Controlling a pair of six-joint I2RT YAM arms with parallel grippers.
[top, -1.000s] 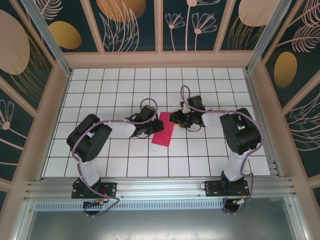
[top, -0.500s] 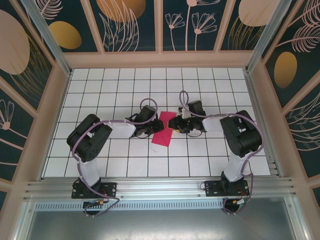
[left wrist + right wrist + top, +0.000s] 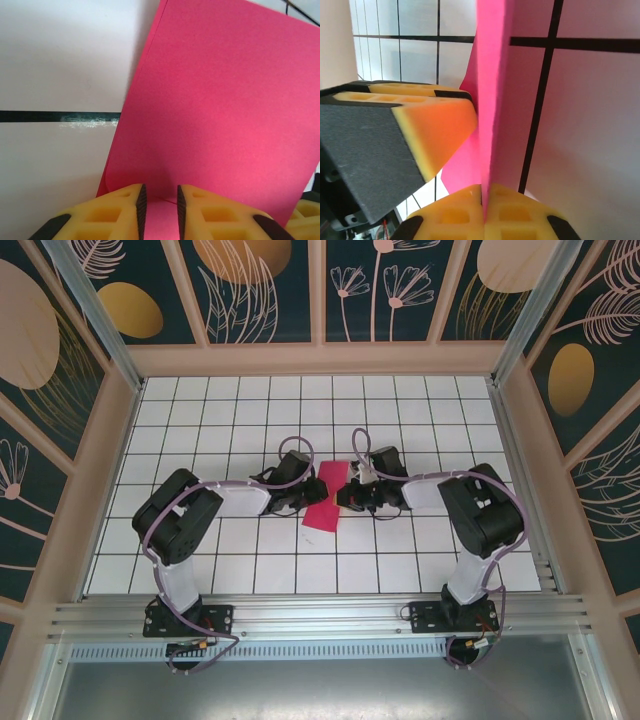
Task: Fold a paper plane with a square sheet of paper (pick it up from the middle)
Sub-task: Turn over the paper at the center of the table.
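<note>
— Arms from the left, please: where does the left gripper [image 3: 305, 494] stand?
— Low over the white tiled table [image 3: 200, 420], near its middle, at the left edge of the square sheet of paper [image 3: 322, 512].
— Wide or narrow?
— Narrow. In its wrist view the two yellow fingers [image 3: 115, 210] stand a slim gap apart, and pink shows in that gap. The gap is wider than the thin sheet, so it is no pinch. Whether the tips press on the paper I cannot tell.
— And the sheet itself?
— Magenta-pink, creased to a strip narrower than a square, lying between the two grippers. The strip slants from far right to near left. Its near end lies flat on the tiles, and its right part is raised off the table. From the left wrist a doubled edge shows along its left side.
— Now the right gripper [image 3: 348, 490]?
— Just right of the strip, facing the left one. Its jaws are closed on the paper. In the right wrist view the sheet [image 3: 492, 100] stands edge-on and runs down between its two yellow fingers [image 3: 450, 220], with no gap beside it.
— Anything else there?
— A foam finger [image 3: 435, 125] of the other gripper, orange-yellow on a black backing, comes in from the left. Its tip is right against the pink face, touching or nearly so.
</note>
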